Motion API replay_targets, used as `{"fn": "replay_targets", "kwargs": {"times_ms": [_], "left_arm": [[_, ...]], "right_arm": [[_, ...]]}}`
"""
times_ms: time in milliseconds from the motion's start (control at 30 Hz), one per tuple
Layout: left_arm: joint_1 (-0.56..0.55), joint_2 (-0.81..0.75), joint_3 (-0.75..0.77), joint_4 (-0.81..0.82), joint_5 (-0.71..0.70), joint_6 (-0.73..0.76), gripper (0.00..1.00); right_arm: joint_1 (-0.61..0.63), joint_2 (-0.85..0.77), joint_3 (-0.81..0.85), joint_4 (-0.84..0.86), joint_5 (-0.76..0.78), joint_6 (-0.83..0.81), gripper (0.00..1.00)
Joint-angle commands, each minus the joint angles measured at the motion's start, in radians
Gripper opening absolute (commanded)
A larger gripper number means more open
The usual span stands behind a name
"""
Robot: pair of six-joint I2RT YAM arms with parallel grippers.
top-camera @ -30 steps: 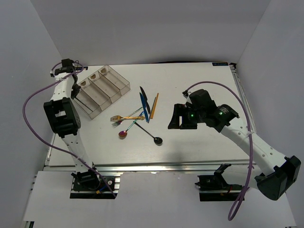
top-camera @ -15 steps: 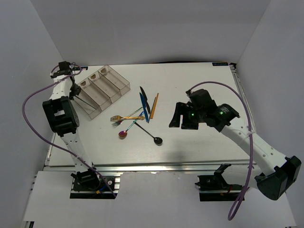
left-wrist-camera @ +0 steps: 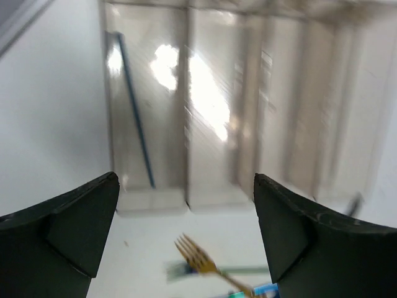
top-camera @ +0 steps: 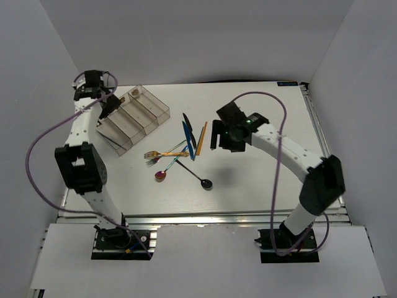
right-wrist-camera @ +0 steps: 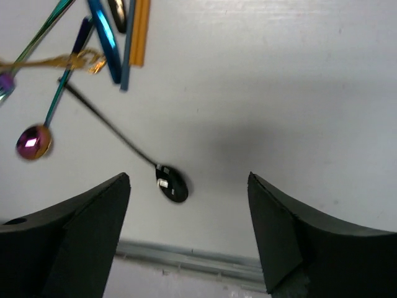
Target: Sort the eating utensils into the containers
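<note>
The clear organiser tray [top-camera: 149, 107] lies at the back left, and its four containers [left-wrist-camera: 211, 118] fill the left wrist view. A dark chopstick [left-wrist-camera: 138, 127] lies in the leftmost one. My left gripper [top-camera: 110, 103] hangs open and empty over the tray's labelled end [left-wrist-camera: 186, 180]. The loose eating utensils lie mid-table: gold fork [top-camera: 162, 153], blue knife [top-camera: 187, 140], tan chopstick [top-camera: 201, 138], iridescent spoon [top-camera: 161, 176] and black spoon [top-camera: 205, 183]. My right gripper [top-camera: 216, 135] is open and empty just right of them; the black spoon [right-wrist-camera: 170, 184] shows between its fingers [right-wrist-camera: 80, 230].
White walls close in the table at the back and on both sides. A metal rail [right-wrist-camera: 186, 261] runs along the near edge. A purple cable loops over each arm. Bare table lies right of the right arm.
My left gripper opened, let the dark chopstick drop into the tray and moved towards the back. The right arm moved lower and towards the back and its jaws widened slightly.
</note>
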Motion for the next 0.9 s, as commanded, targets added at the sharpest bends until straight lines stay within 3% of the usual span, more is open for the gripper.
{"fn": "replay_targets", "kwargs": {"times_ms": [0,33,167,433,633,867], "left_arm": [[-0.121,-0.286,-0.126,-0.038,-0.048,-0.048,0.98],[-0.138,-0.329,-0.216,-0.030,-0.045,-0.048,0.98],[-0.220,-0.530,-0.416,-0.036,-0.014,-0.070,0.98],[-0.238,-0.787,-0.582,-0.108,0.041,-0.036,0.98],[-0.241,-0.833,-0.628,-0.140,0.042,-0.013,0.98],[-0.241,-0.830,-0.634,-0.131,0.047,-0.006,0.98]], "right_arm": [[0.003,0.141,0.069,0.090,0.164,0.025,0.79],[0.003,0.176,0.088,0.104,0.169,0.017,0.68],[0.002,0.356,0.255,0.101,0.179,-0.029,0.48],[0.003,0.540,0.381,0.091,0.126,-0.017,0.45],[0.003,0.623,0.451,0.074,0.084,-0.008,0.43],[0.006,0.634,0.413,0.086,0.060,-0.006,0.41]]}}
